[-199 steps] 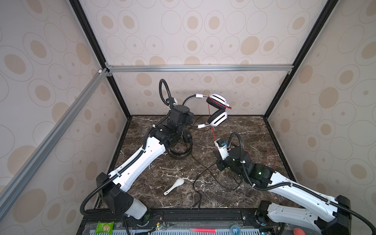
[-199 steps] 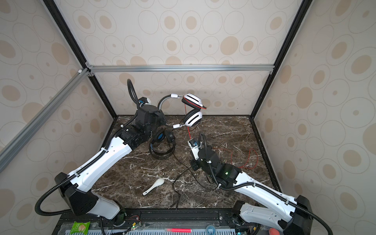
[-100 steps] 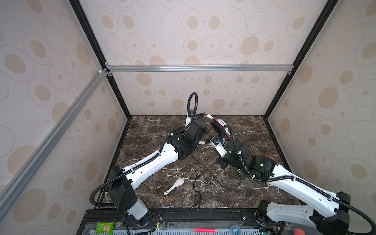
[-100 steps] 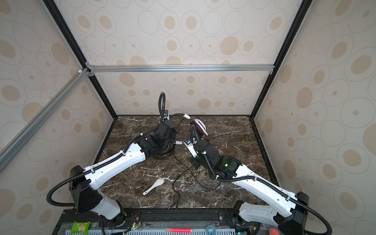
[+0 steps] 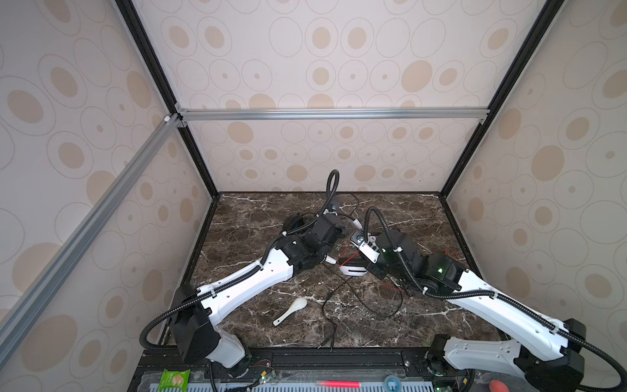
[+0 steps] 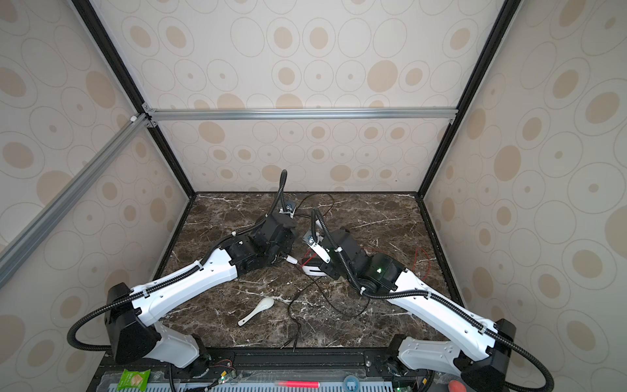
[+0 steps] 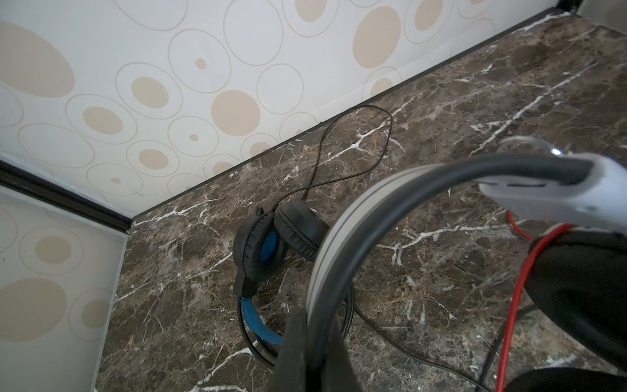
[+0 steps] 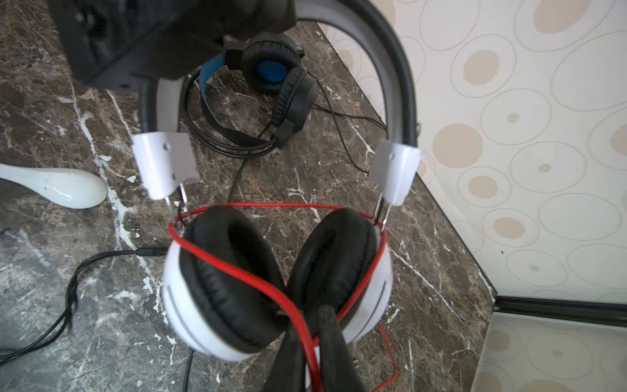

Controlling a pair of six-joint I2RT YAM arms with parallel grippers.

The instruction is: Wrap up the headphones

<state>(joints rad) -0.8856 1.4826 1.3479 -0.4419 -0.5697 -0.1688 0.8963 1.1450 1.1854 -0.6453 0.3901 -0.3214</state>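
The white-and-black headphones point(image 8: 217, 281) hang between my two grippers, just over the marble table point(image 5: 258, 217). My left gripper point(image 7: 315, 317) is shut on their grey-and-black headband point(image 7: 339, 237). My right gripper point(image 8: 310, 319) is shut on the red cable point(image 8: 237, 268), right under the two ear cups. That cable loops once around the cups. In both top views a white ear cup point(image 5: 353, 269) point(image 6: 312, 269) shows low between the wrists. The black headphones point(image 7: 258, 251) point(image 8: 271, 68), blue inside, lie on the table behind, near the back wall.
A white spoon point(image 5: 291, 309) point(image 8: 57, 190) lies on the table toward the front. Thin black cable point(image 5: 339, 298) sprawls in loose loops from the middle to the front edge. More red cable point(image 5: 451, 253) trails at the right. Patterned walls enclose the table on three sides.
My left arm brought the white-and-black headphones down from high at the back wall to just over the table's middle. My left arm swung right, and my right gripper came up under the ear cups.
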